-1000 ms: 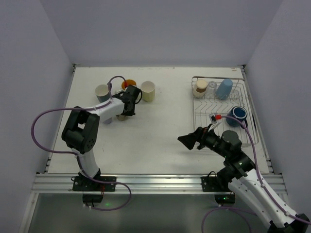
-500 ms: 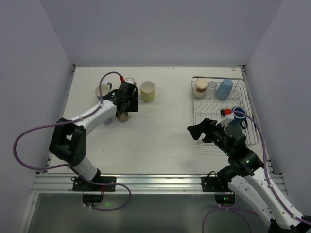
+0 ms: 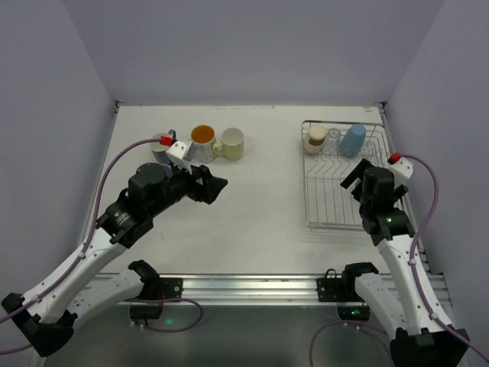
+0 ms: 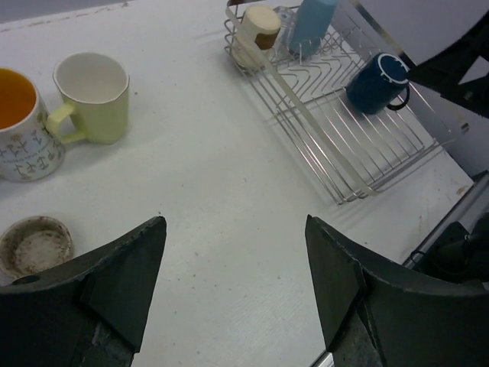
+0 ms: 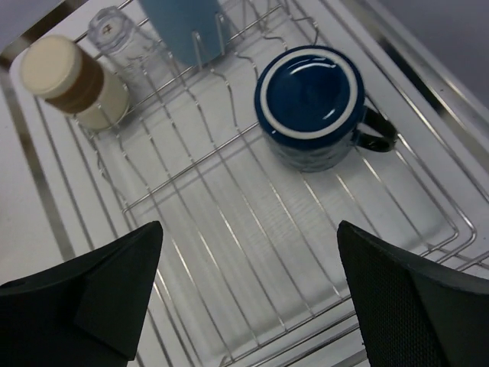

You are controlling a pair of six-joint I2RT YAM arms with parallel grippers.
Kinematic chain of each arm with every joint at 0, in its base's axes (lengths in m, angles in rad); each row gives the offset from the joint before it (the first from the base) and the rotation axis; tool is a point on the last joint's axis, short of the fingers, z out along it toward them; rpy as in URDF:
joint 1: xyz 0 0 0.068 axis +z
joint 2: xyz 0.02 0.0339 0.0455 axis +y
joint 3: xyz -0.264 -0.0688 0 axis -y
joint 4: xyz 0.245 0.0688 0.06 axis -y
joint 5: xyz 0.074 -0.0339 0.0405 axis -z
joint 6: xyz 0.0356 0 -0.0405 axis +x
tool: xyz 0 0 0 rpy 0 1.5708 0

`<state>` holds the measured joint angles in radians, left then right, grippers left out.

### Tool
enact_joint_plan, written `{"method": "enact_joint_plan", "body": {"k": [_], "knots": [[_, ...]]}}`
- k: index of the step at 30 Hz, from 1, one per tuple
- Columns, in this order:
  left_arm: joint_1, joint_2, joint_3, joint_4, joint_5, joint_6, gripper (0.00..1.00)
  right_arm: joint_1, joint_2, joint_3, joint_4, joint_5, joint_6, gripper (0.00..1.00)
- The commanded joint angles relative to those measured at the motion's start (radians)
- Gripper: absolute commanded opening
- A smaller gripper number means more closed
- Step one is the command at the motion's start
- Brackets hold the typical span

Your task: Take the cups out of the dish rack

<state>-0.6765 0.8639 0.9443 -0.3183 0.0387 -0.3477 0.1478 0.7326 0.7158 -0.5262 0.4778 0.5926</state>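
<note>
Poised over navy mug (image 5: 309, 95) in dish rack (image 5: 46, 191) with right gripper (image 5: 248, 229) splayed, empty; left gripper (image 4: 235, 222) also open, empty, but over the desk. Next: lower onto rim, clamp, lift out.

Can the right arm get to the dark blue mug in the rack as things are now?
Probably yes: the right gripper hangs open above the rack, and nothing covers the dark blue mug.

1 dish rack (image 3: 330, 195) holding 4 of the drinking things — 1 beige cup (image 5: 72, 82), 1 clear glass (image 5: 114, 30), 1 light blue tumbler (image 5: 183, 23), 1 navy mug (image 5: 309, 103); 4 more seen on the desk (image 3: 260, 199) — 1 orange-lined mug (image 4: 19, 126), 1 cream mug (image 4: 92, 95), 1 small speckled cup (image 4: 36, 246), 1 grey mug; 1 left arm (image 3: 145, 195), 1 right arm (image 3: 378, 202)
</note>
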Motion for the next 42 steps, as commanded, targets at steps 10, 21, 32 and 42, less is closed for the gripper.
{"method": "enact_joint_plan", "body": {"k": [10, 21, 32, 42], "knots": [[0.002, -0.226, -0.251, -0.015, 0.173, 0.073, 0.86, -0.322, 0.287, 0.125, 0.146, -0.198, -0.223, 0.99], [-0.158, -0.298, -0.248, -0.044, 0.067, 0.092, 0.89, -0.421, 0.490, 0.134, 0.288, -0.386, -0.387, 0.99], [-0.206, -0.313, -0.248, -0.053, 0.043, 0.093, 0.90, -0.421, 0.603, 0.177, 0.288, -0.361, -0.404, 0.99], [-0.207, -0.290, -0.243, -0.054, 0.027, 0.093, 0.90, -0.415, 0.660, 0.246, 0.221, -0.344, -0.392, 0.91]]}}
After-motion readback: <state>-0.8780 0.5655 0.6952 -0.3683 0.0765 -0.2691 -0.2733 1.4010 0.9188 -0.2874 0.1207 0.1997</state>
